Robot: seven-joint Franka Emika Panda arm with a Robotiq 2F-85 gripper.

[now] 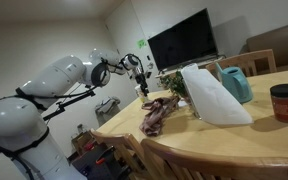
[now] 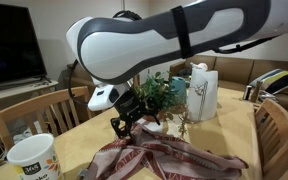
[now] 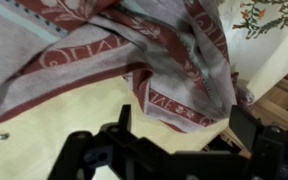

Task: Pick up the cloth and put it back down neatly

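Note:
A crumpled red and white patterned cloth [image 1: 159, 113] lies on the light wooden table [image 1: 244, 138]. It also shows in an exterior view [image 2: 172, 156] and fills the upper part of the wrist view [image 3: 134, 50]. My gripper [image 1: 140, 74] hangs above the cloth's end near the table edge, seen also in an exterior view [image 2: 129, 120]. In the wrist view the gripper [image 3: 184, 125] is open and empty, with bare table and the cloth's edge between its fingers. It does not touch the cloth.
A potted plant [image 1: 174, 82], a white bag [image 1: 214, 95], a teal jug [image 1: 235, 83] and a red jar [image 1: 284, 102] stand behind the cloth. A white tub [image 2: 32, 160] stands near the table edge. Wooden chairs [image 1: 184, 160] ring the table. A TV [image 1: 184, 42] is behind.

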